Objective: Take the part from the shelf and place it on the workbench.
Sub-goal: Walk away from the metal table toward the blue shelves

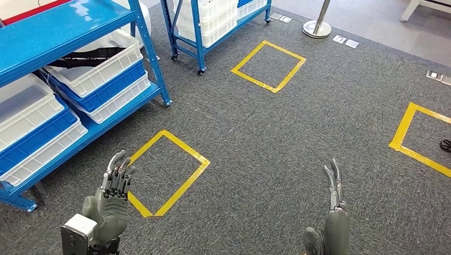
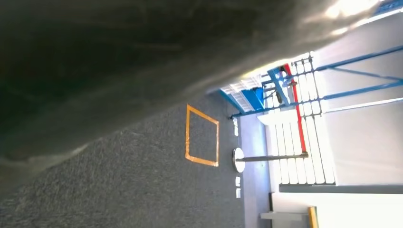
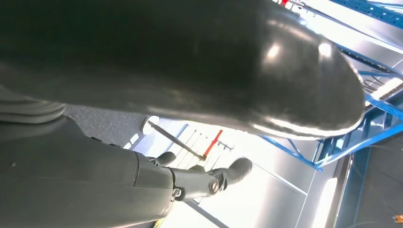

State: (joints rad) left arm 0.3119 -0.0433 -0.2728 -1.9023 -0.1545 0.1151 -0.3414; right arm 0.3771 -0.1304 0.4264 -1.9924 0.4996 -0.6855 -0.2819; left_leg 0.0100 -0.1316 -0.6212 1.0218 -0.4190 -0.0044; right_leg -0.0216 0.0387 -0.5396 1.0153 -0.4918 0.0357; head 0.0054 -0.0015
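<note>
A blue shelf (image 1: 153, 62) stands at the left of the head view, loaded with white and blue bins. A long black part (image 1: 88, 55) lies in the upper white bin (image 1: 114, 62). My left hand (image 1: 114, 183) is raised near the shelf's lower front corner, fingers upright and holding nothing. My right hand (image 1: 334, 202) is raised over the carpet at the lower right, fingers straight and empty. In the right wrist view my right hand (image 3: 190, 183) reaches out with its fingers (image 3: 233, 171) extended around nothing.
A second blue shelf (image 1: 199, 32) with white bins stands further back. Yellow tape squares (image 1: 170, 172) (image 1: 268, 66) (image 1: 417, 138) mark the grey carpet. A metal stanchion base (image 1: 317, 27) sits at the far edge. A small black object (image 1: 445, 145) shows at the right edge.
</note>
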